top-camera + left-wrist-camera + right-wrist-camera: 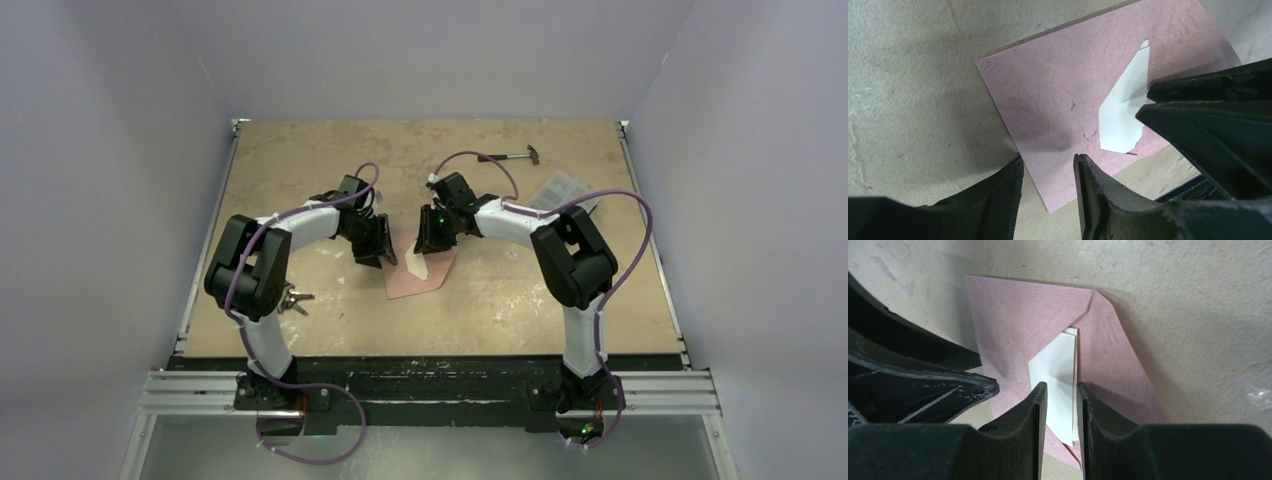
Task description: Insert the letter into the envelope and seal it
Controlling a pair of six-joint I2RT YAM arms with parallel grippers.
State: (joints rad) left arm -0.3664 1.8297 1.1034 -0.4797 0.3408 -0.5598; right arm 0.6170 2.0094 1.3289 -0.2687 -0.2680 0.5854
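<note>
Both grippers work at the pink envelope (434, 280) in the middle of the worktop.
The envelope lies flat, slightly nearer the near edge than the far one, with the white letter (1055, 367) showing in its opening. The right gripper (1060, 386) is closed narrow, with the letter's edge between its fingers. The left gripper (1048, 159) is moderately wide and straddles the envelope's edge.
</note>
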